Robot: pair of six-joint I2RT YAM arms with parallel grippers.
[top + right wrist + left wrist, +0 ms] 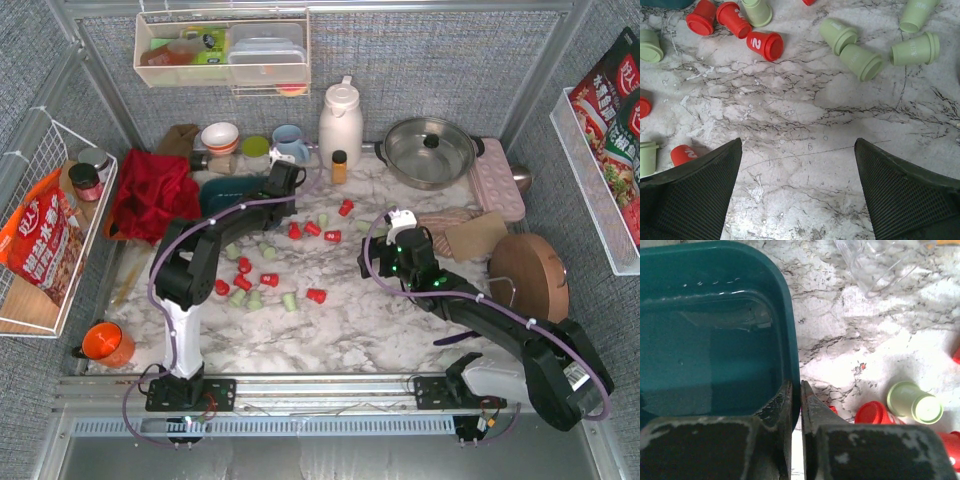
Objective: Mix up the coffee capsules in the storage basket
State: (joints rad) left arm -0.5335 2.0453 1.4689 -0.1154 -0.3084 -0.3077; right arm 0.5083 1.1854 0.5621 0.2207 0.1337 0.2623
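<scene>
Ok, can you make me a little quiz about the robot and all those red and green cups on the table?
1. True or false: the right gripper is open and holds nothing.
2. Pick one. What is the left gripper pinching? A: a red capsule. B: the wall of the storage basket. C: a mug.
3. In a few words: where are the coffee capsules lying?

Key
1. True.
2. B.
3. Scattered on the table, outside the storage basket.
</scene>
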